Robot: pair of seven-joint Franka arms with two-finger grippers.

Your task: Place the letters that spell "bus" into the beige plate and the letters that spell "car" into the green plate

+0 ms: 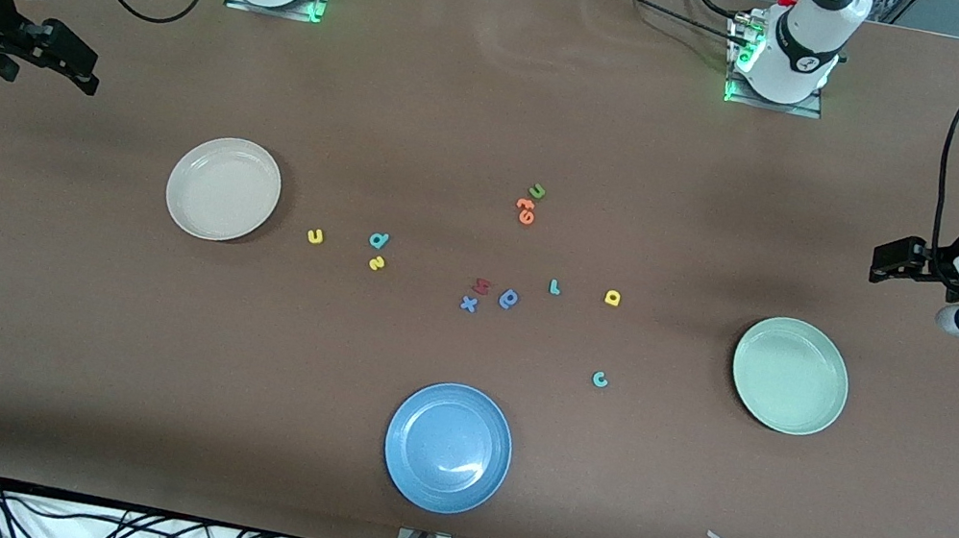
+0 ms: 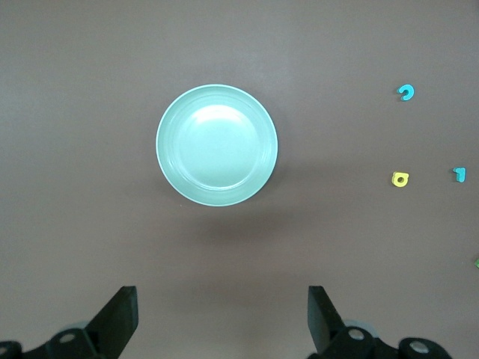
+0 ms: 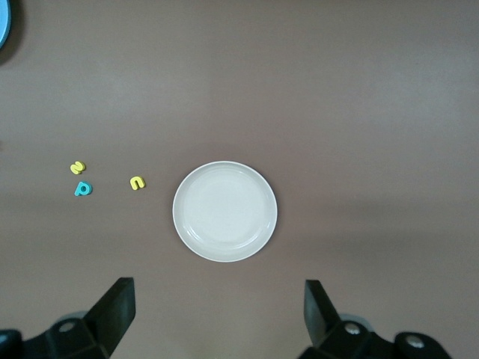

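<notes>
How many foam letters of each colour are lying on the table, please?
Yellow: 3, u, s, a
Teal: 3, b, r, c
Darker blue: 2
Green: 1
Orange: 2
Red: 1
Total: 12

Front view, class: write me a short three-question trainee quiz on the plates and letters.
1. True or false: the beige plate already holds a letter.
2. Which letter lies nearest the green plate? A) yellow a B) yellow u C) teal b
3. Fill in: the blue plate lies ____ to the front camera than the teal c.

Key: 1 false; 2 A; 3 nearer.
</notes>
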